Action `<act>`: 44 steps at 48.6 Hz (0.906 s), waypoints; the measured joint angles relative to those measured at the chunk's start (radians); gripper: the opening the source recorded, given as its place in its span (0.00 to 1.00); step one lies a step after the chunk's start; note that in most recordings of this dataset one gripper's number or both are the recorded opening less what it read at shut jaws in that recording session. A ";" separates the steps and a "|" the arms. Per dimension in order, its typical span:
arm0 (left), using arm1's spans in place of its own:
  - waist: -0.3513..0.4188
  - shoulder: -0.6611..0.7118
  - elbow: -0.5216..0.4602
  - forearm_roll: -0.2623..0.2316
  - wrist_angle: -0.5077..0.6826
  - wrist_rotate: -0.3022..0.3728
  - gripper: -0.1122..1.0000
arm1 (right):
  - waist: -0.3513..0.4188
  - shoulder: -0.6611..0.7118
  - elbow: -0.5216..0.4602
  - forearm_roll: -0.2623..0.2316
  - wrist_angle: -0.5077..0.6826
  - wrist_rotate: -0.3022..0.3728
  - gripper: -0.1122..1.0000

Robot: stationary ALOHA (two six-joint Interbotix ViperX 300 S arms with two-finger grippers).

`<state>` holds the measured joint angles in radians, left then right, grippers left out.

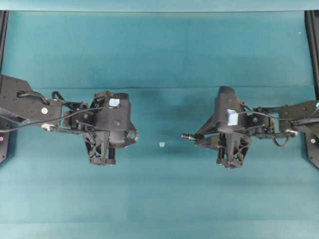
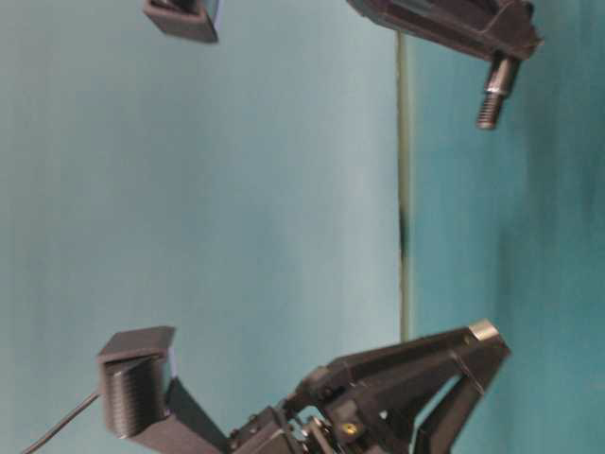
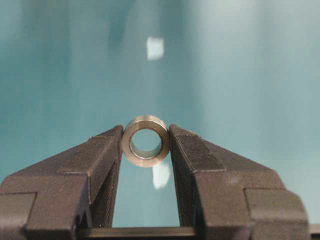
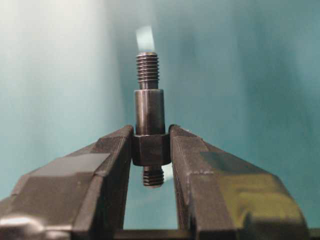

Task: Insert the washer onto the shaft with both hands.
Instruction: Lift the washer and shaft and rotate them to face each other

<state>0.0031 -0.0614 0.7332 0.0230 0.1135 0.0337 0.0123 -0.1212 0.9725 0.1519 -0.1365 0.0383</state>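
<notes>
The washer (image 3: 145,160), a small thick silver ring, is pinched by its sides between the tips of my left gripper (image 3: 146,129), with its hole facing the camera. From overhead the left gripper (image 1: 133,135) hangs left of centre and points right. My right gripper (image 4: 151,129) is shut on the hex collar of the shaft (image 4: 149,107), a dark stepped rod with threaded ends. Overhead, the shaft (image 1: 188,136) sticks out leftward from the right gripper (image 1: 199,137), towards the washer (image 1: 132,135). A wide gap lies between them. In the table-level view, the shaft (image 2: 492,95) and the washer (image 2: 482,330) are both off the table.
A pale blue tape scrap (image 1: 162,144) lies on the teal table (image 1: 159,199) between the two grippers. Black frame rails (image 1: 313,50) run along the left and right edges.
</notes>
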 measured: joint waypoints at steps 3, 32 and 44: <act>0.000 -0.003 0.006 0.000 -0.046 -0.017 0.41 | 0.008 0.000 0.005 0.005 -0.017 0.000 0.10; -0.023 -0.011 0.084 0.000 -0.321 -0.176 0.41 | 0.051 0.055 0.015 0.012 -0.201 0.023 0.10; -0.025 -0.011 0.083 0.000 -0.371 -0.179 0.41 | 0.054 0.058 0.035 0.014 -0.267 0.071 0.10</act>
<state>-0.0215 -0.0721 0.8161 0.0230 -0.2577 -0.1457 0.0660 -0.0629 1.0078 0.1657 -0.4034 0.1089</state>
